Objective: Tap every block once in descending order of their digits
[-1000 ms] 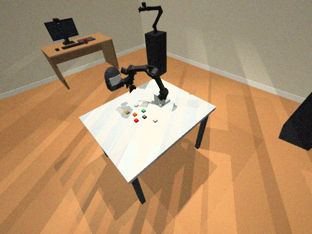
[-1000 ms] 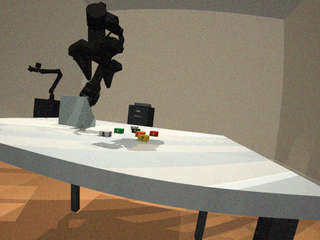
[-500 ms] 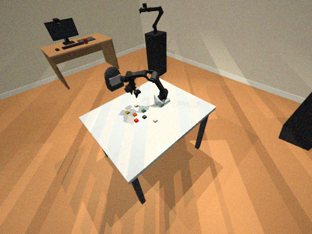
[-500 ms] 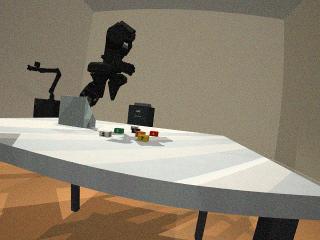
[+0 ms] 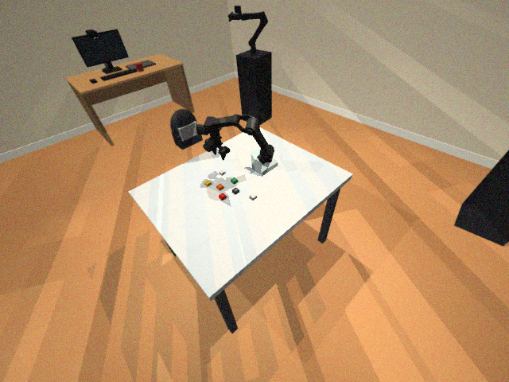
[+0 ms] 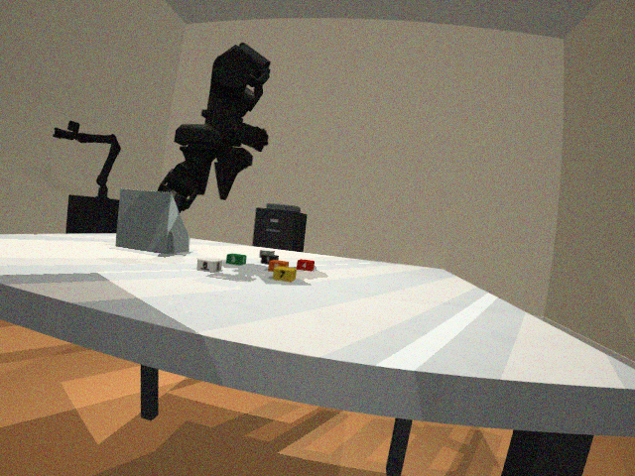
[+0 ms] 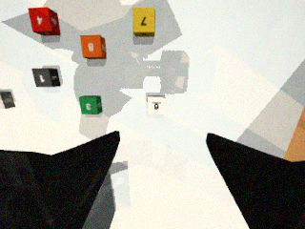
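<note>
My gripper (image 5: 219, 154) (image 6: 211, 195) (image 7: 162, 136) is open and empty, high above the table. In the wrist view, a white block (image 5: 222, 173) (image 6: 208, 265) (image 7: 155, 106) lies ahead between the fingertips; its digit looks like 6 or 9. A green block (image 5: 234, 180) (image 7: 91, 105) shows 3, a yellow block (image 5: 207, 182) (image 7: 144, 21) 7, a red block (image 5: 222, 196) (image 7: 44, 21) 4 and a black block (image 5: 235, 190) (image 7: 46, 77) 1. An orange block (image 5: 219, 187) (image 7: 92, 47) seems to show 8. A whitish-grey block (image 5: 253, 197) (image 7: 8, 99) has an unreadable digit.
The blocks stand apart on the white table (image 5: 246, 230) (image 6: 287, 317). A grey angular stand (image 6: 143, 220) is at the arm's base. The arm's shadow falls across the blocks. A desk (image 5: 135, 78) and black pedestal (image 5: 254, 86) stand beyond the table.
</note>
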Available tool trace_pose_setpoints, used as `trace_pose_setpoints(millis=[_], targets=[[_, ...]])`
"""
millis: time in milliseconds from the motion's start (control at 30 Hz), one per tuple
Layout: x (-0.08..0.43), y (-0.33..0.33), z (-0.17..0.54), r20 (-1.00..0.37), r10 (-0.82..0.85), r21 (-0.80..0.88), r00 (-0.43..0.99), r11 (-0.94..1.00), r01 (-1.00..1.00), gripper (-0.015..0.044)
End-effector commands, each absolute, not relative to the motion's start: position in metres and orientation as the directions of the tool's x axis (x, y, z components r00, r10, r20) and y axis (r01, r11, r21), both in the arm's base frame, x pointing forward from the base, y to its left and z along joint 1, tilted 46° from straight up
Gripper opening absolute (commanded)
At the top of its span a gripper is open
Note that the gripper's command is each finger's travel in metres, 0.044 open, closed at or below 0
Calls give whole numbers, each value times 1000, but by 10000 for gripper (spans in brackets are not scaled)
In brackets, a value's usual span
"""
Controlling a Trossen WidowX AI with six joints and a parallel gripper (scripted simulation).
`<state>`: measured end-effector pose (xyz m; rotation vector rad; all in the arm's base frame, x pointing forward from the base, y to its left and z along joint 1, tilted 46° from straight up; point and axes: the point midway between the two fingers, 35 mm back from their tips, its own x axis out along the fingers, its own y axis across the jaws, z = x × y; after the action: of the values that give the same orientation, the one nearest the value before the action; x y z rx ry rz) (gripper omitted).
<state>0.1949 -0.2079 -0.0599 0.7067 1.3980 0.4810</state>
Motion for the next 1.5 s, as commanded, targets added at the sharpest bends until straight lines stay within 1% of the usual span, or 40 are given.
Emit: trace_pose_setpoints(millis=[0,133,267,1067,1133,1267,1467], targets=[[201,-194,-44,-715,688,699,124,708,101,400],[216,-154,0,-713,690,701,124,706,102,400],[220,-117,31,-707,696,707,124,700,100,400],[221,-115,32,-707,696,707,124,700,100,400],[228,-109,39,-708,695,706,124,701,101,400],[261,-71,83,-706,697,708,125,699,100,400],[266,-63,91,-703,700,711,125,697,98,400]])
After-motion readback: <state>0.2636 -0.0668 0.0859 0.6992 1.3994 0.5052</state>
